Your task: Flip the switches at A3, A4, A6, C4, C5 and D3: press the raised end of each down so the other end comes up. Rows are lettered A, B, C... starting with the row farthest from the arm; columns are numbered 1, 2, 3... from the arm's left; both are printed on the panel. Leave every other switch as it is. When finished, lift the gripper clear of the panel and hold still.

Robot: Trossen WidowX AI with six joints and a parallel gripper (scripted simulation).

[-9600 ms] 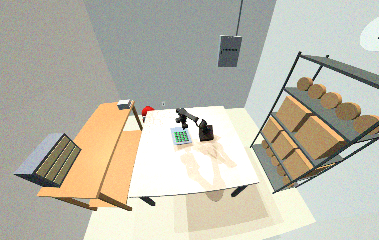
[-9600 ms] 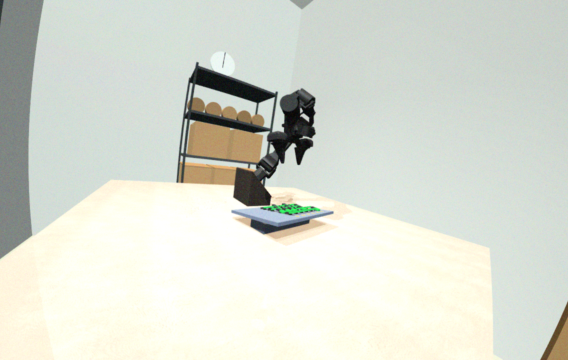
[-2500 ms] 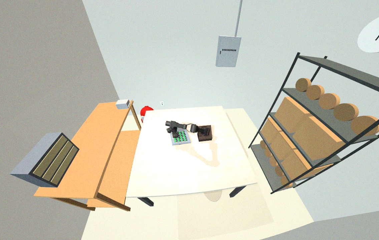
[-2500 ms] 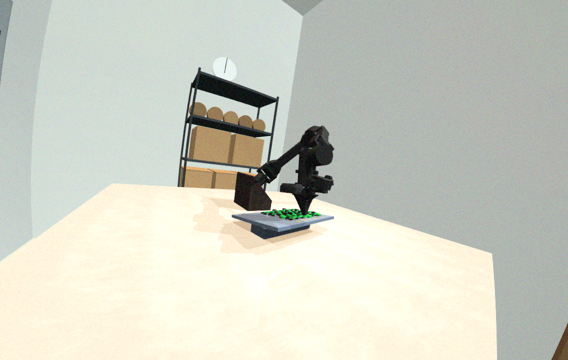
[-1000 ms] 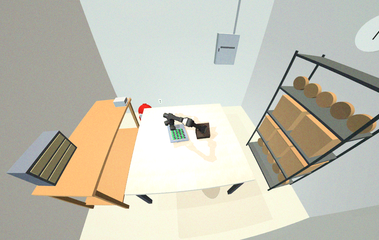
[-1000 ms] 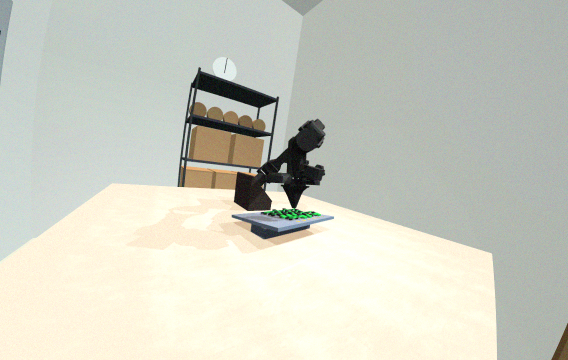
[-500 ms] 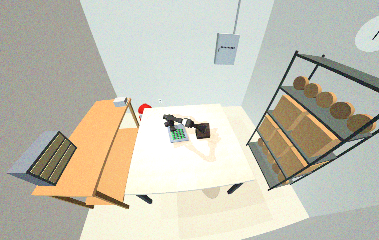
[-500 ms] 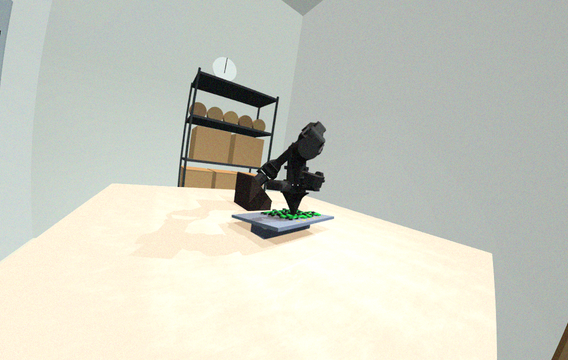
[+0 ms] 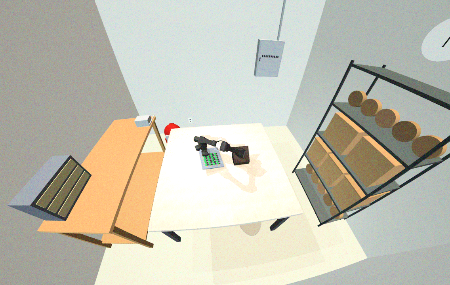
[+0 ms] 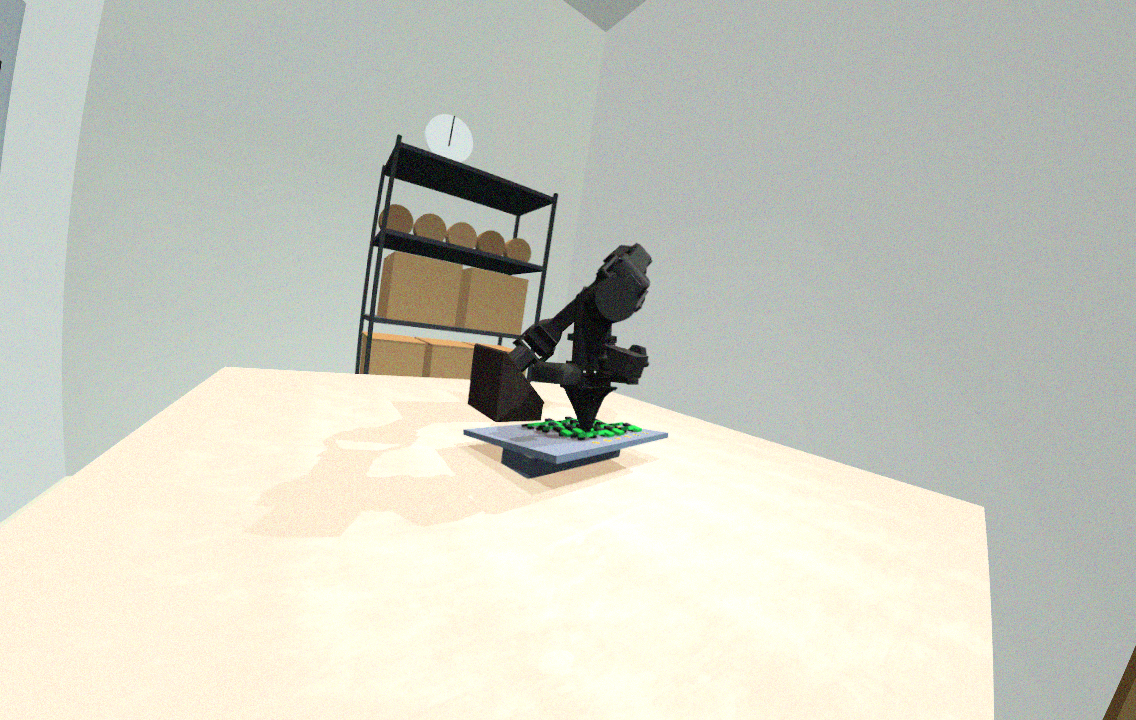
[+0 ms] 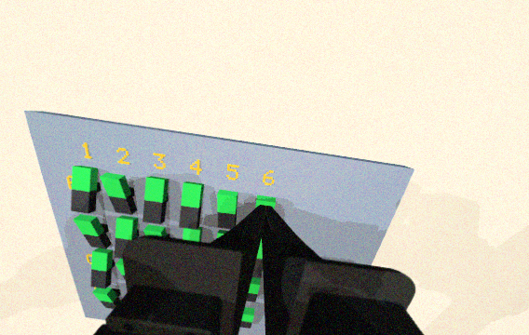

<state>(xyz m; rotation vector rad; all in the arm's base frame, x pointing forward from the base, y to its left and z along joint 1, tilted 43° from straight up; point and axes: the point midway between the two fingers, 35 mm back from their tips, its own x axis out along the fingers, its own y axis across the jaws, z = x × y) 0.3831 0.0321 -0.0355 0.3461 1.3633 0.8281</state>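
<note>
Wrist view: the pincer is pressed together with nothing between its fingers, and its pointed tip is set against the A6 switch at the far right of row A. The blue-grey switch panel is seen lying flat on the tabletop, just beside the arm's base. Cardboard boxes and round brown items are held on the metal shelving unit.

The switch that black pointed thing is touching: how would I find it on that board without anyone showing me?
Find the grey-blue switch panel on the pale table. Along its far row, under the yellow numbers, go to column 6, the last. That switch sits alone at the row's end, with the shut gripper tip hiding all but its green far end.
</note>
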